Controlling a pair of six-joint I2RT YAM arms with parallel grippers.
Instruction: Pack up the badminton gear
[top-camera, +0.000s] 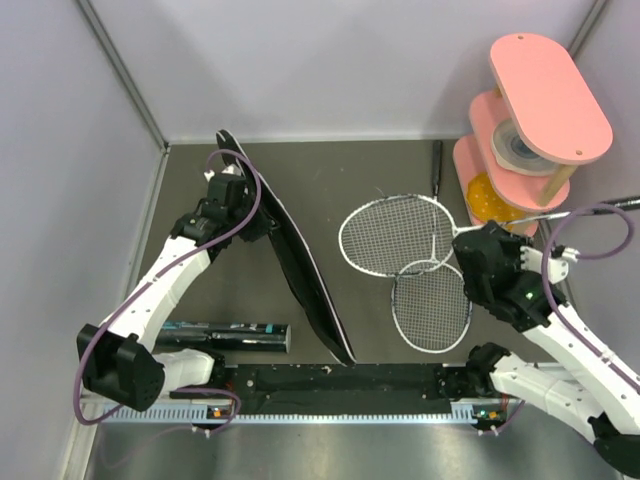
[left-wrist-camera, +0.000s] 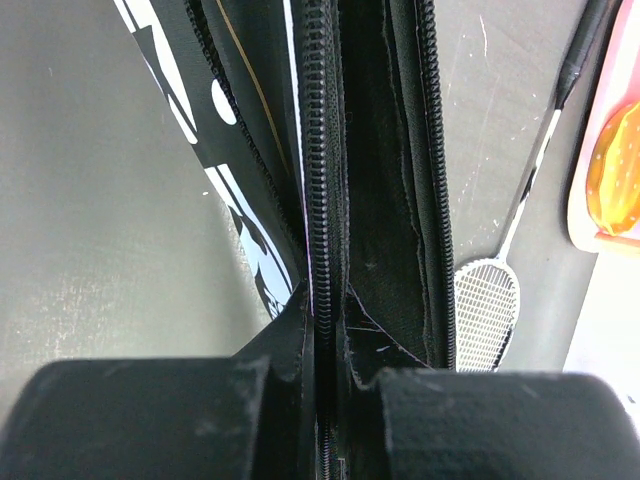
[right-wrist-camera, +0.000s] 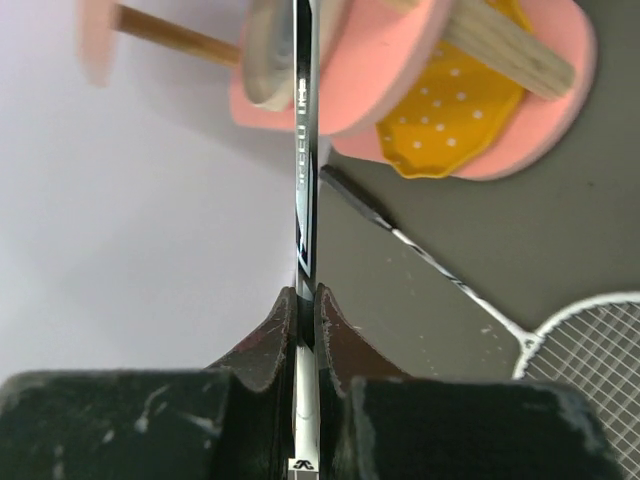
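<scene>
The black bag (top-camera: 300, 265) stands on its edge, running diagonally across the left of the table. My left gripper (top-camera: 238, 205) is shut on its zipper edge (left-wrist-camera: 322, 200) near the far end. One racket head (top-camera: 395, 235) is held above mid-table, and its shaft runs right through my right gripper (top-camera: 482, 248) to a black handle (top-camera: 625, 200). In the right wrist view the fingers (right-wrist-camera: 330, 320) are shut on that thin shaft (right-wrist-camera: 303, 150). A second racket (top-camera: 432, 305) lies below it, its handle (top-camera: 437, 160) pointing away. The black tube (top-camera: 225, 335) lies near my left base.
A pink tiered stand (top-camera: 545, 100) holding a tape roll and a yellow item stands at the back right, close behind the held racket's shaft. Grey walls enclose the table on the left, back and right. A black rail (top-camera: 340, 382) runs along the near edge.
</scene>
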